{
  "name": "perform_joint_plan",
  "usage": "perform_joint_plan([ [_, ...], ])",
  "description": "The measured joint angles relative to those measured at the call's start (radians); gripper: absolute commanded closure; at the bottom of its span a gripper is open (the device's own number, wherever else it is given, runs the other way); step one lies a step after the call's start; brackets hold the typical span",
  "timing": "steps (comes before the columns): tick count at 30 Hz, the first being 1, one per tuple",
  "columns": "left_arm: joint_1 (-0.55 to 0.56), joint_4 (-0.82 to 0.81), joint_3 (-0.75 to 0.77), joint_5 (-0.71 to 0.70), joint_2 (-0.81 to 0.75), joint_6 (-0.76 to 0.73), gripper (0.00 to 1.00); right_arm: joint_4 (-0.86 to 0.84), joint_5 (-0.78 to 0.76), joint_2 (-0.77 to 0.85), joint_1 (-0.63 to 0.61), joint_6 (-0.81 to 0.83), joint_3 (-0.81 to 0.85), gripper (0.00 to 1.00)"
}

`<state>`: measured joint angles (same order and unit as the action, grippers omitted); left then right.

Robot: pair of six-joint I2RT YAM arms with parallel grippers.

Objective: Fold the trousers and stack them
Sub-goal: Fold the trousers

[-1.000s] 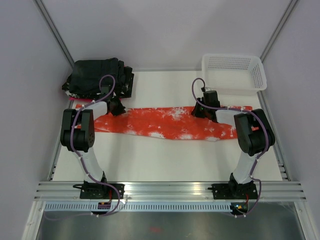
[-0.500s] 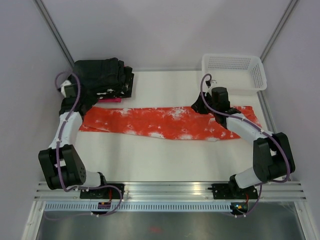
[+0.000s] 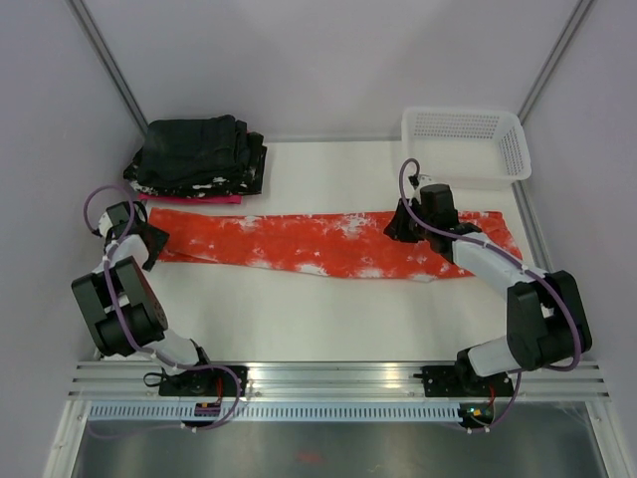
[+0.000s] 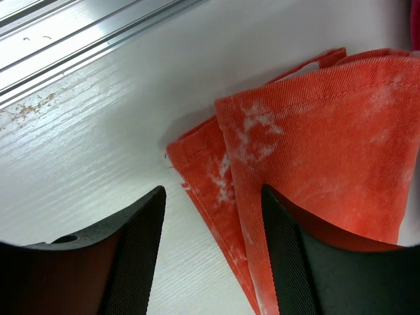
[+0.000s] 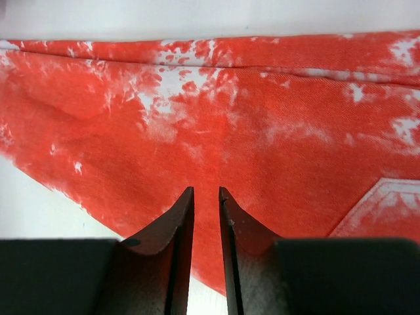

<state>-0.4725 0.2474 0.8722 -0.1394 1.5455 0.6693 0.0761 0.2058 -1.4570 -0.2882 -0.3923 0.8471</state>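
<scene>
Left end effector (image 4: 213, 195) stands with its fingers apart on either side of the cuff corner of the trousers (image 3: 328, 244), clamping nothing. The right end effector (image 5: 206, 193) hovers over the wider far end, its fingers nearly together with no cloth between them. The trousers lie stretched across the table (image 3: 328, 324), seemingly one leg on the other, so the crosswise folds and the stacking, perhaps by the black garments (image 3: 199, 159), appear left to do.
</scene>
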Motion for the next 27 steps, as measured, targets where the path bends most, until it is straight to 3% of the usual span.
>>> perform_joint_plan([
  [7, -0.003, -0.063, 0.006, 0.003, 0.069, 0.012, 0.57, 0.067, -0.044, 0.049, -0.003, 0.009, 0.001, 0.72],
  [24, -0.003, -0.166, 0.019, 0.031, 0.130, 0.013, 0.55, 0.140, -0.096, 0.046, -0.003, 0.045, 0.031, 0.71],
  [26, -0.003, -0.172, 0.019, 0.037, 0.138, 0.013, 0.57, 0.144, -0.103, 0.045, -0.003, 0.049, 0.032, 0.71],
  [27, -0.003, -0.175, 0.019, 0.038, 0.142, 0.012, 0.66, 0.146, -0.107, 0.045, -0.003, 0.050, 0.033, 0.72],
])
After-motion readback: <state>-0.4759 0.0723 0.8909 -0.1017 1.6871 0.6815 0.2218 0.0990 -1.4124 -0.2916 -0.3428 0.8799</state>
